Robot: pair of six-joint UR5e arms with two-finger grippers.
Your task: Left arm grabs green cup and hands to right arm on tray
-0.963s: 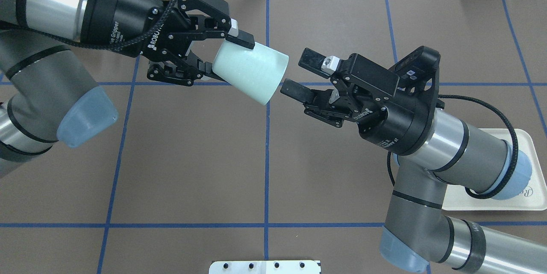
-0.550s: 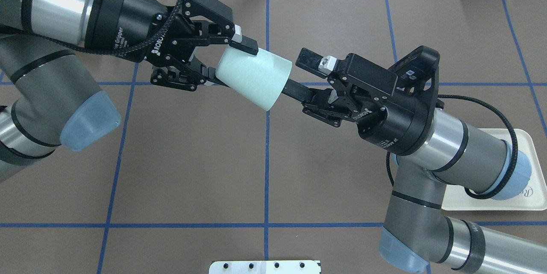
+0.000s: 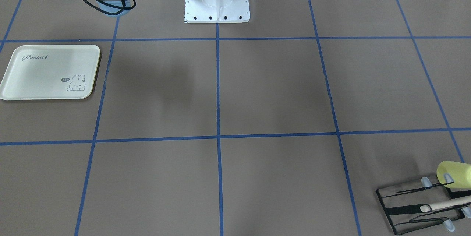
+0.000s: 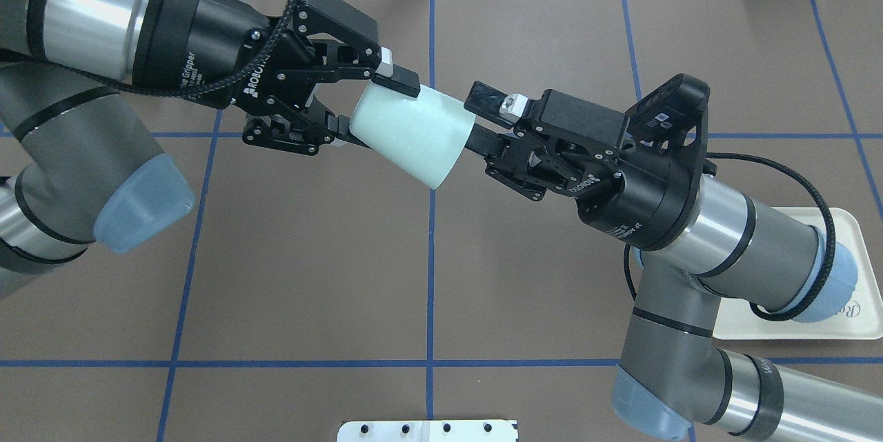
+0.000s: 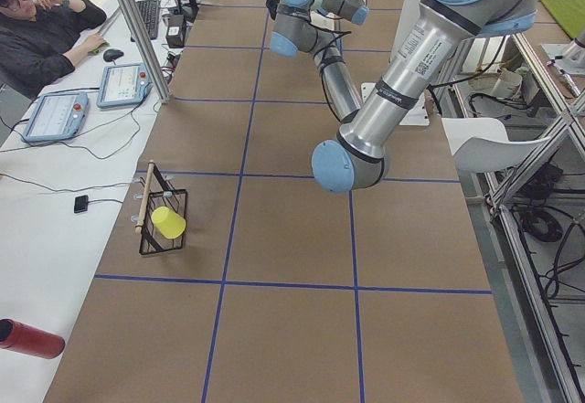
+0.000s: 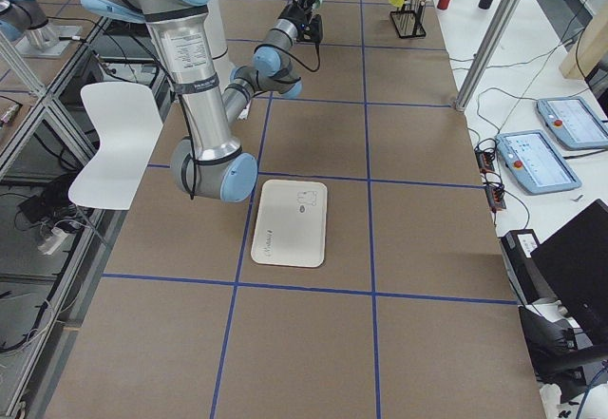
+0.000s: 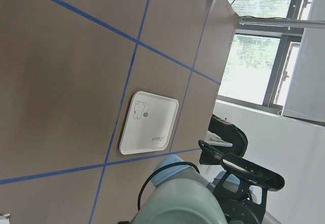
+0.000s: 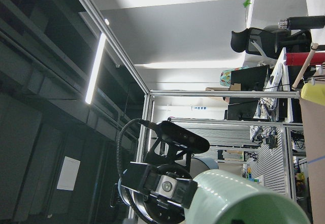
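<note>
In the overhead view the left arm (image 4: 76, 118) reaches in from 9 o'clock. Its end effector (image 4: 370, 105) is clamped on the narrow base end of the green cup (image 4: 414, 132), one finger on each side. The cup hangs on its side above the brown tabletop (image 4: 310, 256), just toward 12 o'clock from the middle, with its mouth facing between 3 and 4 o'clock. There the right end effector (image 4: 481, 118) has its fingers apart at the rim. One finger lies just outside the wall and the other runs out of sight at the mouth; whether they touch cannot be told. The right arm (image 4: 731, 235) comes in from 4 o'clock, over the cream tray (image 4: 870, 256) lying flat at the 4 o'clock edge.
</note>
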